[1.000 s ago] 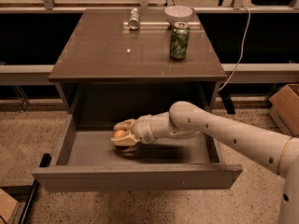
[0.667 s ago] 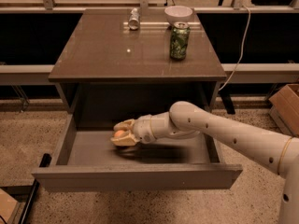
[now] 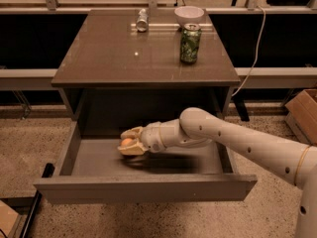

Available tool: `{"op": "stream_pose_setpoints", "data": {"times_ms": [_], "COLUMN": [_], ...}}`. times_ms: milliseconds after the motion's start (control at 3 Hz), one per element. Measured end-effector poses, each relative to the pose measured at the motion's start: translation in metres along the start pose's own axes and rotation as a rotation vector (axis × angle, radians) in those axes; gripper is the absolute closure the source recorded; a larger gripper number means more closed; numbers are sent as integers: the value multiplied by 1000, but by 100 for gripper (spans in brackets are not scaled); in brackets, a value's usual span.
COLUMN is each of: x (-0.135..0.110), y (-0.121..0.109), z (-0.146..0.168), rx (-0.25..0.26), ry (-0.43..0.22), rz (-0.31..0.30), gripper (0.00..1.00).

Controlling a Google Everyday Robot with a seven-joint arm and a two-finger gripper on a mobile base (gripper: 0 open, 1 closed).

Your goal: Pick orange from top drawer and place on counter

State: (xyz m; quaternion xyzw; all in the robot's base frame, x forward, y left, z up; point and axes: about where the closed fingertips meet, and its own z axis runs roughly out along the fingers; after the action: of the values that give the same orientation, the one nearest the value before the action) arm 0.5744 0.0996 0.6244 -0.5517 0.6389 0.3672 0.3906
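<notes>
The top drawer (image 3: pixel 143 188) is pulled open below the counter (image 3: pixel 124 53). My gripper (image 3: pixel 130 143) reaches into the drawer from the right, over its left-middle part. Its pale fingers (image 3: pixel 132 132) are opening around the small orange (image 3: pixel 127 142), which shows between them. The orange sits at or just above the grey drawer floor; I cannot tell whether it touches. The white arm (image 3: pixel 237 143) crosses the drawer's right side.
A white bowl (image 3: pixel 189 15) and a lying silver can (image 3: pixel 142 20) stand on the counter's back part, a green can nearer its front. A cardboard box (image 3: pixel 303 114) is on the floor at the right. A cable (image 3: pixel 252 48) hangs at the right.
</notes>
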Motion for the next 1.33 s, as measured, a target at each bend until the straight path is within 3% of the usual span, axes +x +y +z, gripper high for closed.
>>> {"op": "stream_pose_setpoints", "data": {"times_ms": [1000,1333], "x": [0,8], "y": [0,-4], "z": [0,-1], "rx": [0,-1], "ry": [0,-15], "rz": [0,18], "gripper": [11,0]}}
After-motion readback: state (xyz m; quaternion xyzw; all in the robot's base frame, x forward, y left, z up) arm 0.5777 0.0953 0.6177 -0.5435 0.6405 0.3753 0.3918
